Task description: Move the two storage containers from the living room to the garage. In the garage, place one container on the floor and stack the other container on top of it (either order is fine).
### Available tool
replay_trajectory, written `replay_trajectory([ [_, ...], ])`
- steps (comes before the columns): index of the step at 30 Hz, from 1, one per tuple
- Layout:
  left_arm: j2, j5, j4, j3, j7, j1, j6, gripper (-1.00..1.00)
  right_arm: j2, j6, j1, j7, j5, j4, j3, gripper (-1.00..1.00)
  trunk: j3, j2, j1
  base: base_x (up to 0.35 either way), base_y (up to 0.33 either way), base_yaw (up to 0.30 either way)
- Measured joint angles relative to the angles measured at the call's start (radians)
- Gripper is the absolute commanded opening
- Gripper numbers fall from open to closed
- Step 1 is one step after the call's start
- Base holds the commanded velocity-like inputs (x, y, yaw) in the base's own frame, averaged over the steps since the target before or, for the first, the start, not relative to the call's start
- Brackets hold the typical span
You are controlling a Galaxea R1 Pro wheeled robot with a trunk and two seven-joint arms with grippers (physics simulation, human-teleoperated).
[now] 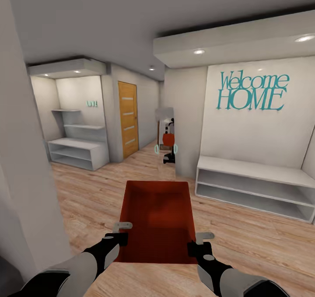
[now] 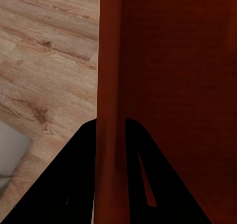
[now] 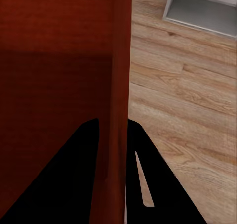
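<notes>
Robot is standing in a hallway on light wood plank floor, carrying one storage container out in front of it, held between both arms at about chest level above the planks. Container is orange-red, open-topped, long axis pointing away from the robot, looking empty inside.

Left gripper is clamping the container's left side wall near the near corner; left wrist view is showing the thin red wall running between the two black fingers, one finger outside, one inside the bin. Right gripper is doing the same on the right side wall; right wrist view is showing the wall pinched between its black fingers. Both pincers are grasping the bin (wall is touching the finger pads, as far as the dark renders let me tell).

Ahead, a narrow mirror is reflecting the robot with the red bin. Right of it, a white wall is bearing teal "Welcome HOME" lettering over a low white shelf bench. Further back on the left, an orange-brown wooden door is standing shut, and an alcove is holding white shelving. Recessed ceiling spots are glowing overhead. A white wall edge is filling the near left.
</notes>
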Motion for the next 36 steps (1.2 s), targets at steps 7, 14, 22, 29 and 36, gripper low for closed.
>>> replay_trajectory([
  [7,0.000,0.000,0.000,0.000,0.000,0.000,0.000,-1.00,0.000,-0.001,0.000,0.000,0.000,0.000,0.000,-1.00,0.000,0.000,0.000,0.322,0.000,0.000],
  [14,0.000,0.000,0.000,0.000,0.000,0.000,0.000,-1.00,0.000,0.000,0.000,0.000,0.000,0.000,0.000,-1.00,0.000,0.000,0.000,0.322,0.000,0.000],
  [22,0.000,0.000,0.000,0.000,0.000,0.000,0.000,-1.00,0.000,0.000,0.000,0.000,0.000,0.000,0.000,-1.00,0.000,0.000,0.000,0.322,0.000,0.000],
  [29,0.000,0.000,0.000,0.000,0.000,0.000,0.000,-1.00,0.000,0.000,0.000,0.000,0.000,0.000,0.000,-1.00,0.000,0.000,0.000,0.322,0.000,0.000],
  [36,0.000,0.000,0.000,0.000,0.000,0.000,0.000,-1.00,0.000,0.000,0.000,0.000,0.001,0.000,-0.001,-1.00,0.000,0.000,0.000,0.322,0.000,0.058],
])
